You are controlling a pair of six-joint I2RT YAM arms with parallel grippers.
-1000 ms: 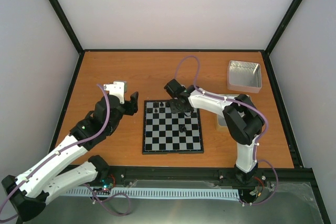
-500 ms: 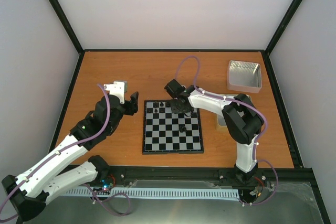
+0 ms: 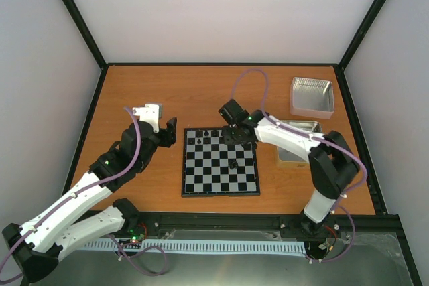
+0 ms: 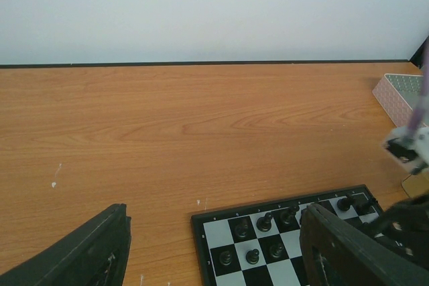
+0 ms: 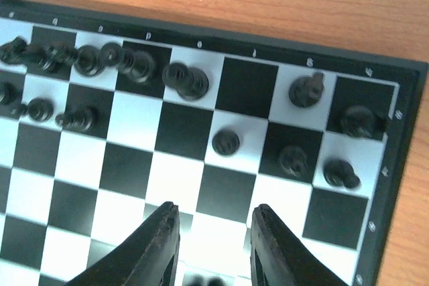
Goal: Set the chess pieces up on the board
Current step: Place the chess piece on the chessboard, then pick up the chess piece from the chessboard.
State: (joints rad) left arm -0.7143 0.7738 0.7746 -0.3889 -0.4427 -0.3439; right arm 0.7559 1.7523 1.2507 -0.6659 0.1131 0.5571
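Starting nearest, the board [image 3: 218, 182] lies flat on the worktop [image 3: 154, 85]. Above its far half the right claw [image 5: 214, 212] hangs parted and empty. Most chess pieces [image 5: 226, 142] crowd the two far rows just beyond it, so a careless sweep could topple neighbours. The left claw [image 4: 214, 232] gapes empty alongside.

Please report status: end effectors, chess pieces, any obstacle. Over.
Left end effector open, beside board. Right end effector open, above board. Most chess pieces on far rows; nothing blocking.
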